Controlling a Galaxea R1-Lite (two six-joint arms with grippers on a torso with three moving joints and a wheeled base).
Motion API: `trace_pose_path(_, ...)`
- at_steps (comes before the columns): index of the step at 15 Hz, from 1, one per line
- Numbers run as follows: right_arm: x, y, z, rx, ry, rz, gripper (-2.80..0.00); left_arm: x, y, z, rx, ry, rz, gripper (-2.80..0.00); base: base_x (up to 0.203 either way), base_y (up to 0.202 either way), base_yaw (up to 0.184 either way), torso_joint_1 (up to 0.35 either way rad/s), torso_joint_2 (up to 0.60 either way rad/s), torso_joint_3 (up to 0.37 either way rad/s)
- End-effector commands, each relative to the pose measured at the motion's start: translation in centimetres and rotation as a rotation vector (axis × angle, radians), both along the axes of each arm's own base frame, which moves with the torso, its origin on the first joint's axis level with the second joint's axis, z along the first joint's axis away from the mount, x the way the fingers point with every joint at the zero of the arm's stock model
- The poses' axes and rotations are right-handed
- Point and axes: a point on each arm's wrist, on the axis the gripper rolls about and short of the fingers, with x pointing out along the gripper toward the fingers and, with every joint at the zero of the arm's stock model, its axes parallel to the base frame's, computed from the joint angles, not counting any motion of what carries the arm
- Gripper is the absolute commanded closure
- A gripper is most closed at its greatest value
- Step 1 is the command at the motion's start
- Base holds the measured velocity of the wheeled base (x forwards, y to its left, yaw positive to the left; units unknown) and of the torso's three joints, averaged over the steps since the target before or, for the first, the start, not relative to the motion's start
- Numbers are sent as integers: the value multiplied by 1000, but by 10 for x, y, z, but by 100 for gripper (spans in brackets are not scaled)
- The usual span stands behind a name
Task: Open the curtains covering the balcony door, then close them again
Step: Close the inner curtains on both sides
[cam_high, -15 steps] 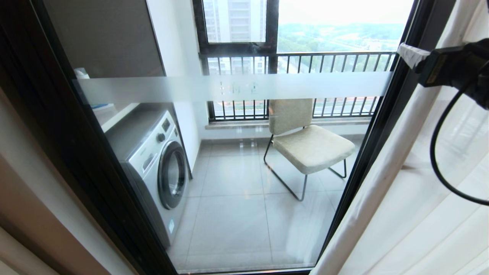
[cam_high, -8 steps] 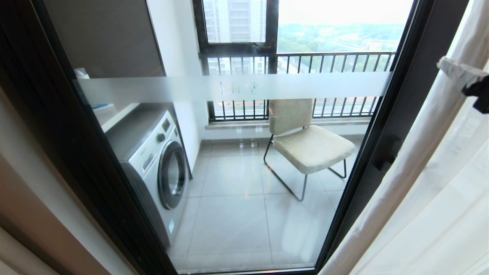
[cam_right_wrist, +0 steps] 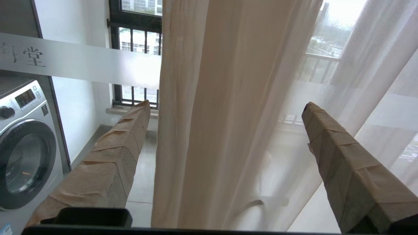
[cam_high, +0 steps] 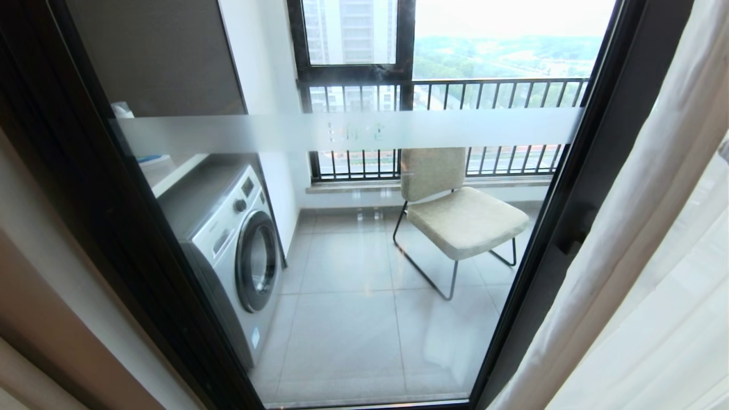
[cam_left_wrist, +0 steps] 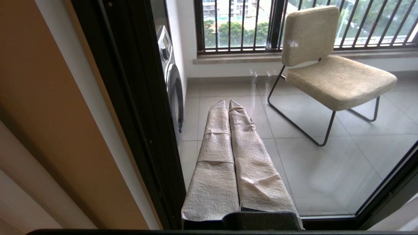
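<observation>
Where right end effector [cam_right_wrist: 225, 107] gapes, curtains [cam_right_wrist: 228, 98] between.

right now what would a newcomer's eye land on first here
The balcony door fills the middle of the head view, its glass uncovered, with a beige chair and a washing machine on the balcony behind it. The curtains hang gathered at the right edge. In the right wrist view, the right gripper stands with jaws wide around the beige curtain fold.
</observation>
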Motion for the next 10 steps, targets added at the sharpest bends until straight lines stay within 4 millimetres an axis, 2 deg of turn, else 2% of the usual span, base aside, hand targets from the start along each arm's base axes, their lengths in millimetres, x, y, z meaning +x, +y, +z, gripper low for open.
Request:
trace_pose_path(1,-7,-2,-5,1,-5,-3,-280,0,0,0,0,-1,1,0,0,0,0,0,0,0)
trace_pose_path(7,-8,-13,-29,29,61,-78,-280,0,0,0,0,-1,1,0,0,0,0,0,0,0)
trace_pose_path(10,-16,-18,-44,35,83,-108,-280,0,0,0,0,-1,1,0,0,0,0,0,0,0)
